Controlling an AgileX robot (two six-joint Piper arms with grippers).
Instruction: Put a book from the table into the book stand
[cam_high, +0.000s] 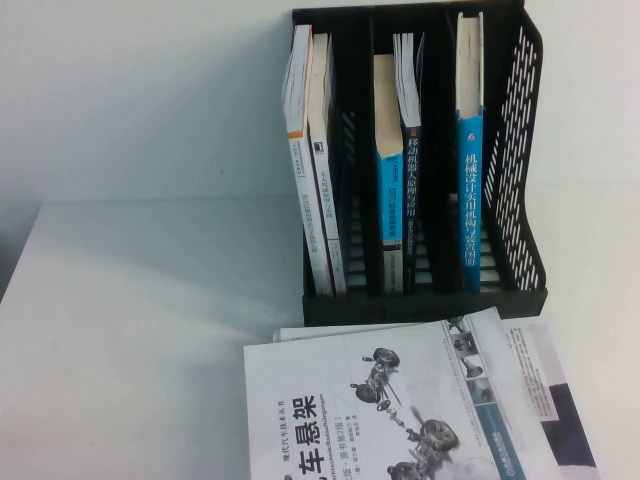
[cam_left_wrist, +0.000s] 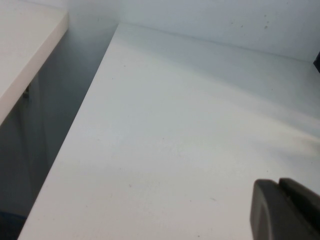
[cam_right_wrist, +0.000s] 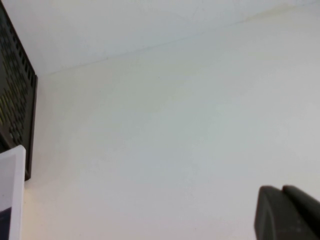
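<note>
Your left gripper (cam_left_wrist: 285, 210) over bare table (cam_left_wrist: 165, 150), fingers: cannot tell | your right gripper (cam_right_wrist: 287, 212) near book stand (cam_right_wrist: 15, 100), cannot tell | book (cam_high: 400, 410) flat at stand's 6 o'clock

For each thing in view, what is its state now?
book: lying flat on the table, atop another book.
book stand: upright, five books standing inside.
left hand: above bare table, holding nothing.
right hand: above bare table, holding nothing.
</note>
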